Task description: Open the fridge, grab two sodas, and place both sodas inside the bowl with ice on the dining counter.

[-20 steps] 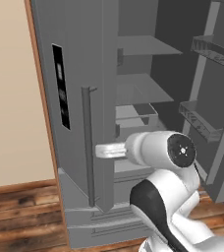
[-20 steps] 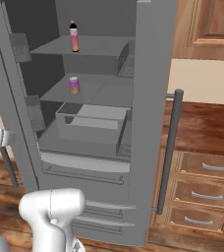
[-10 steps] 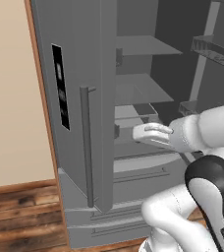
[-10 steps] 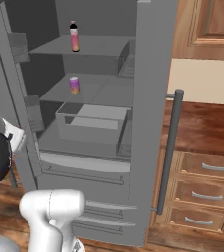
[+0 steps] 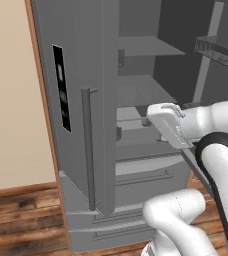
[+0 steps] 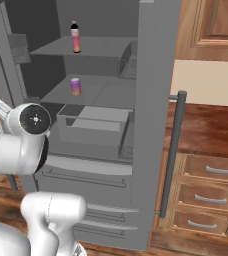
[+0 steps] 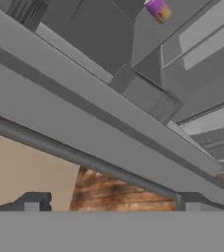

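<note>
We saw short purple-pink can [image 6: 75, 86] mid-shelf, near front edge: light, rigid, slick; grip sides. Pincer [image 7: 110, 205] released, empty.

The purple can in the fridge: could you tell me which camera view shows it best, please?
The right base view: the purple can stands upright and whole on the middle shelf, below the pink bottle. The hand view catches it tilted and cut off at the top edge. In the left base view the fridge door blocks that shelf area.

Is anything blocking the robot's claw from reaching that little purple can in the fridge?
Nothing visible blocks it. The grey fridge's doors stand open, the short purple can sits alone on its middle shelf, and the open gripper is below it, outside.
</note>
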